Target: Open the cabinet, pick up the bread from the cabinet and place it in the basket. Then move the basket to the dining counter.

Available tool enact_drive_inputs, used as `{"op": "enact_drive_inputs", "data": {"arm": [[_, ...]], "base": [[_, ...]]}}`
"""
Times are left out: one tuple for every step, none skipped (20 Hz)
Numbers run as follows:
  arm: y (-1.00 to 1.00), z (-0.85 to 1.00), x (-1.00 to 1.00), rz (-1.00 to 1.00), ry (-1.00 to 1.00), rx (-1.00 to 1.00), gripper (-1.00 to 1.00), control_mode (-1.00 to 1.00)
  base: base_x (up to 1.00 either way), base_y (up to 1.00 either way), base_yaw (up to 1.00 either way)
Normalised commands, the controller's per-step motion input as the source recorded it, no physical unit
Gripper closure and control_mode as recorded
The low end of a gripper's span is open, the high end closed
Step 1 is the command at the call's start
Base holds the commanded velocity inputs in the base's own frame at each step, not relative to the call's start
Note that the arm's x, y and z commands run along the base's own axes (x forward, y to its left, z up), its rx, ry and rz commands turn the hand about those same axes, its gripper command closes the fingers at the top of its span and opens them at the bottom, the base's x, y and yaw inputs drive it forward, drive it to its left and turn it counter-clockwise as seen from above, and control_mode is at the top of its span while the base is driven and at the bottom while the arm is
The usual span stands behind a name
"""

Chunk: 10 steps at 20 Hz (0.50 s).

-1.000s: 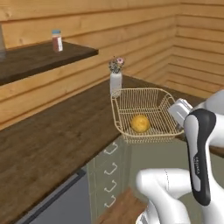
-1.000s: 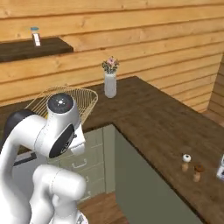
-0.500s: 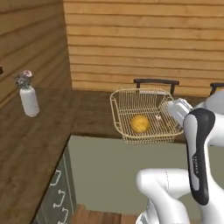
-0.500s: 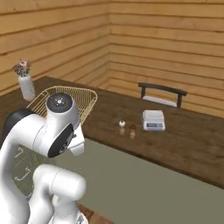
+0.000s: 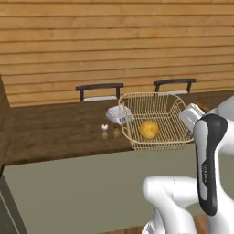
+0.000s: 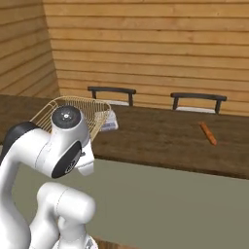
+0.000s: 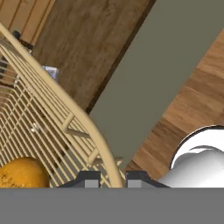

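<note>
Left base view: the whole scene has shifted since the earlier frames, so the base and its cameras have turned; the vase with flowers and the corner worktop seen then are gone from the picture, and a long dark-brown bench (image 5: pixel 55 132) with a grey-beige front now lies straight ahead, two black-backed chairs (image 5: pixel 99 89) behind it against the plank wall. The basket (image 5: pixel 154 119) sits in the same place relative to the arm as before, held up off the bench surface and overlapping its near edge in the picture. The bread (image 5: pixel 149 130) lies inside the basket on its mesh floor, as in the earlier frames. On the bench just left of the basket stand two small shakers (image 5: pixel 110 131) and a small white-and-grey box (image 5: pixel 118 115), partly behind the basket's rim. In the hand view the tool (image 7: pixel 113 178) is closed on the basket's thick rim, one dark fingertip (image 7: pixel 89 178) on each side of the wire, with the bread at the lower left. In the right base view the basket shows behind the arm's upper joint, and a thin orange-brown stick-shaped item (image 6: pixel 208 133) lies on the bench well to the right.
</note>
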Motion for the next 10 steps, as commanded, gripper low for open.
{"op": "enact_drive_inputs", "data": {"arm": [[0.0,0.0,0.0,0.0,0.0,0.0,1.0,1.0],[0.0,0.0,0.0,0.0,0.0,0.0,1.0,1.0],[0.0,0.0,0.0,0.0,0.0,0.0,1.0,1.0],[0.0,0.0,0.0,0.0,0.0,0.0,1.0,1.0],[0.0,0.0,0.0,0.0,0.0,0.0,1.0,1.0],[0.0,0.0,0.0,0.0,0.0,0.0,1.0,1.0],[0.0,0.0,0.0,0.0,0.0,0.0,1.0,1.0],[0.0,0.0,0.0,0.0,0.0,0.0,1.0,1.0],[0.0,0.0,0.0,0.0,0.0,0.0,1.0,1.0],[0.0,0.0,0.0,0.0,0.0,0.0,1.0,1.0]], "base": [[0.09,-0.76,-0.07],[0.07,-0.75,-0.07],[0.08,-0.76,-0.04],[0.07,-0.76,-0.05],[0.04,-0.8,-0.05],[0.04,-0.82,-0.05],[0.06,-0.84,-0.04],[0.05,-0.86,-0.03],[0.04,-0.85,-0.03],[0.01,-0.86,-0.03]]}}
